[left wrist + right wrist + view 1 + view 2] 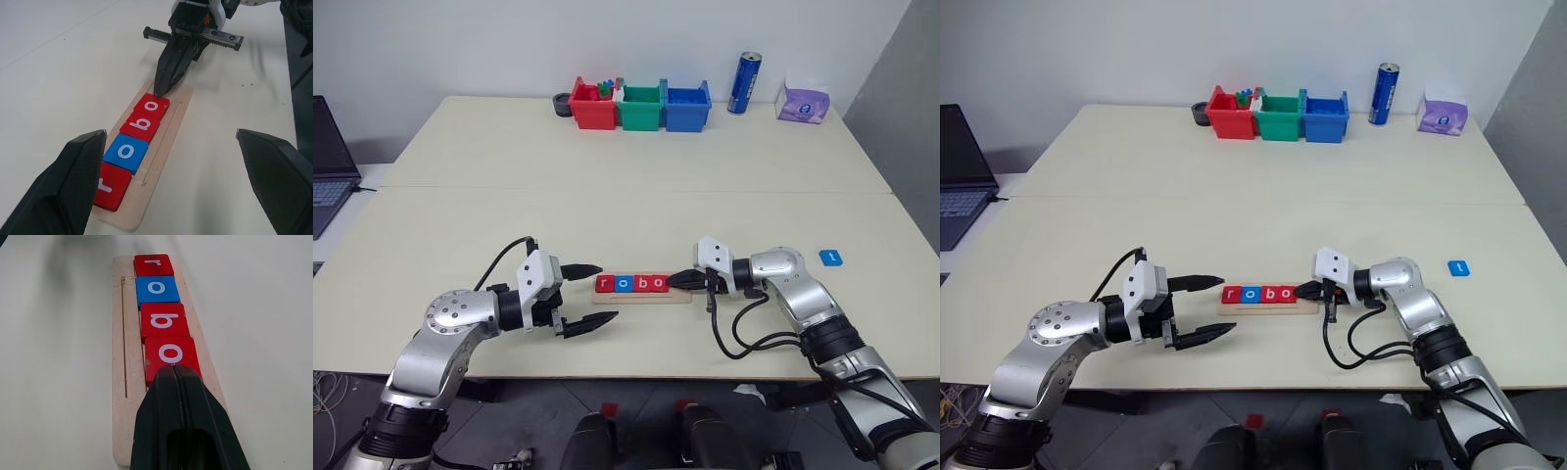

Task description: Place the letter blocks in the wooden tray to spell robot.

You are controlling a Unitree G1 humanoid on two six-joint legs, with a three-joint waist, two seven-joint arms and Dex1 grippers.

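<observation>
Four letter blocks sit in a row on the wooden tray near the table's front edge, reading r, o, b, o: red, blue, red, red. A fifth block, the blue t, lies flat on the table well to the right, apart from the tray. The right gripper, fingers clenched together and empty, touches its tip to the last red o at the tray's right end. The left gripper hovers spread wide, holding nothing, just beside the tray's left end.
</observation>
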